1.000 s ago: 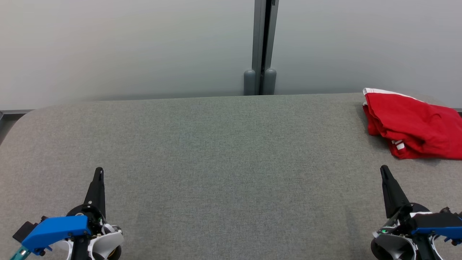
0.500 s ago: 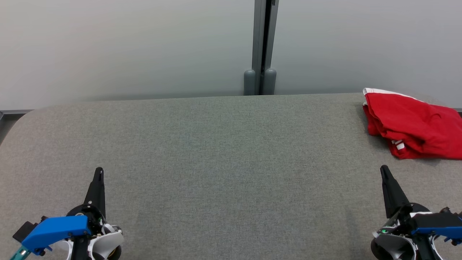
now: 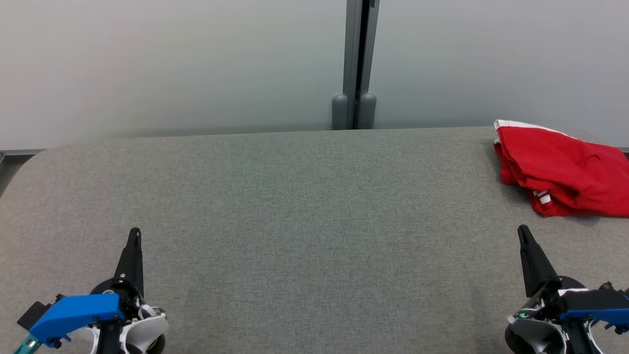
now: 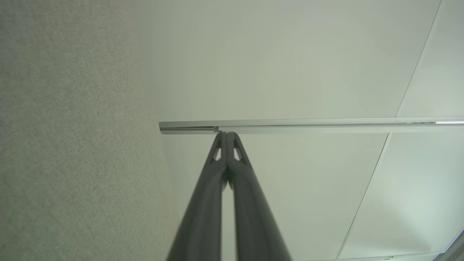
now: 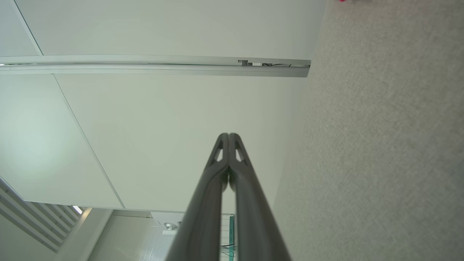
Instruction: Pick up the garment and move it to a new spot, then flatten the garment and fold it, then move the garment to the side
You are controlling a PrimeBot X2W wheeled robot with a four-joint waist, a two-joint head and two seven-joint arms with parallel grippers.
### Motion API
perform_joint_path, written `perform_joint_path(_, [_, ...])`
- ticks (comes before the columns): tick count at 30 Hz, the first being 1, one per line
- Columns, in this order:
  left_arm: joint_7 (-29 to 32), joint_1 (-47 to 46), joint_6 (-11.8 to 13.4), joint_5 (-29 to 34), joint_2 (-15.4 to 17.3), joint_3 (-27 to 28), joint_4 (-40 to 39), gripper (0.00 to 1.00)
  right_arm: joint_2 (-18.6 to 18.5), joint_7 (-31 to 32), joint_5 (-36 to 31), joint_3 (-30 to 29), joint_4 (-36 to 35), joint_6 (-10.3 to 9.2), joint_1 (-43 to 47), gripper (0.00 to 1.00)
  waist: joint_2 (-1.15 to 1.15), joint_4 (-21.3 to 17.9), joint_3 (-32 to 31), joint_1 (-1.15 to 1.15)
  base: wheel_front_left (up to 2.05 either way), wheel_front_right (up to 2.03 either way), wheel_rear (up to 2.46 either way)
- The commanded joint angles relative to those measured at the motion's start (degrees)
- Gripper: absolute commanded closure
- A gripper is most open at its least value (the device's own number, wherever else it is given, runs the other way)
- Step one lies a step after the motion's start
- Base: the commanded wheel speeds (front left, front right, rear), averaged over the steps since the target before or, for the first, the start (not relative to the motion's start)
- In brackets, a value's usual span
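The garment is red with white trim and lies folded at the far right of the grey fabric table, partly cut off by the picture's edge. A sliver of the red garment shows at the top of the right wrist view. My left gripper rests at the lower left, shut and holding nothing, its fingers pressed together. At the lower right my right gripper is likewise shut and holds nothing, a short way in front of the garment. Its tips meet in the right wrist view.
A pale wall rises behind the table, with a grey vertical post at its middle. The table's left corner is rounded. Bare grey fabric stretches between the two grippers.
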Motion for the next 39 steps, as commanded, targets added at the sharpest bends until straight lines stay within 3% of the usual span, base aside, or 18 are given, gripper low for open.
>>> perform_joint_path(1, [0.2, -0.5, -0.2, -0.2, -0.1, 0.1, -0.3, 1.00, 0.1, 0.1, 0.2, -0.2, -0.2, 0.02, -0.6, 1.00, 0.00, 0.0, 0.0, 0.00, 0.00, 0.00, 0.00])
perform_joint_path(39, [0.2, -0.5, -0.2, -0.2, -0.1, 0.1, -0.3, 1.00, 0.1, 0.1, 0.2, -0.2, -0.2, 0.02, -0.6, 1.00, 0.00, 0.0, 0.0, 0.00, 0.00, 0.00, 0.00])
